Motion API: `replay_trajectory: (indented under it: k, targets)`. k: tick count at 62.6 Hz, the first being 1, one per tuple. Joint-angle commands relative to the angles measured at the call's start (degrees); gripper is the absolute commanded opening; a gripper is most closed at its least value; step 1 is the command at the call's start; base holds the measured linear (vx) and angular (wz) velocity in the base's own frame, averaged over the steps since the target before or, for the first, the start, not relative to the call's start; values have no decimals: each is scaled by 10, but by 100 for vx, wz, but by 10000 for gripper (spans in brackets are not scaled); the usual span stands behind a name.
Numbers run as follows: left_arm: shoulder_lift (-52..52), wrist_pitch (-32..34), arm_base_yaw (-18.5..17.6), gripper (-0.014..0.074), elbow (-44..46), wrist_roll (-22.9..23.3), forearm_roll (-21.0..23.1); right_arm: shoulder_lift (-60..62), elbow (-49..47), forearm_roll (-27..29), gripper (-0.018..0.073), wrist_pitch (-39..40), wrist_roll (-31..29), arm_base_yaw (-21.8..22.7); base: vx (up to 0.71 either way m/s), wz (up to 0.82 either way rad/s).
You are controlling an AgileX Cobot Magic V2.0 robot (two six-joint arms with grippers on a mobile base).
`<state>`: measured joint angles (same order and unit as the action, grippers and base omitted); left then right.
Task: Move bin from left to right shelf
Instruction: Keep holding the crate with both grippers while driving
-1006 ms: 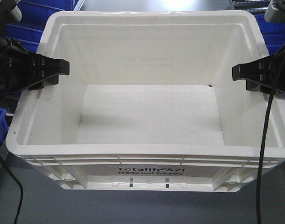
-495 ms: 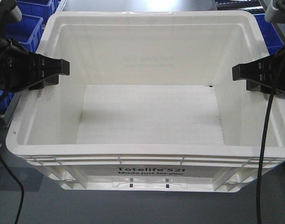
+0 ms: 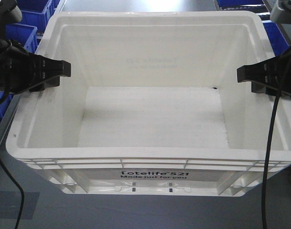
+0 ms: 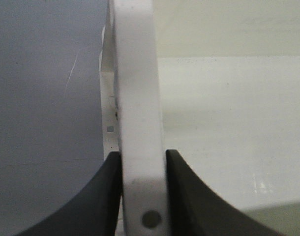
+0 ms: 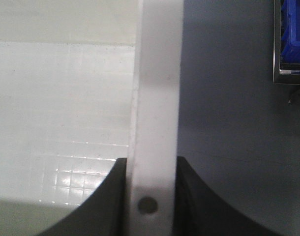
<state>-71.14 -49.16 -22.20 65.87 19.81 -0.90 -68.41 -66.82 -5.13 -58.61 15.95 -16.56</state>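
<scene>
Clamping rims of the bin (image 3: 155, 161) printed "Totelife 521 Made just for you": both jaws.

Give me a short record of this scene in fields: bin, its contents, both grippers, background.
bin: white, print "Totelife 521", upright
contents: empty
left gripper: shut on bin, jaws astride left wall rim
right gripper: shut on bin, jaws astride right wall rim
background: blue bins behind, both sides
</scene>
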Motion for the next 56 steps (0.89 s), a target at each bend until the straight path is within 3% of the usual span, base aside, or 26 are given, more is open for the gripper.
replay_trajectory:
  k: [1, 56]
  targets:
    - [27, 48, 1, 73, 22, -10, -17, 21, -21, -49, 1, 51, -3, 7, 26, -1]
    - [27, 48, 1, 73, 22, -10, -17, 21, -21, -49, 1, 51, -3, 7, 30, -8]
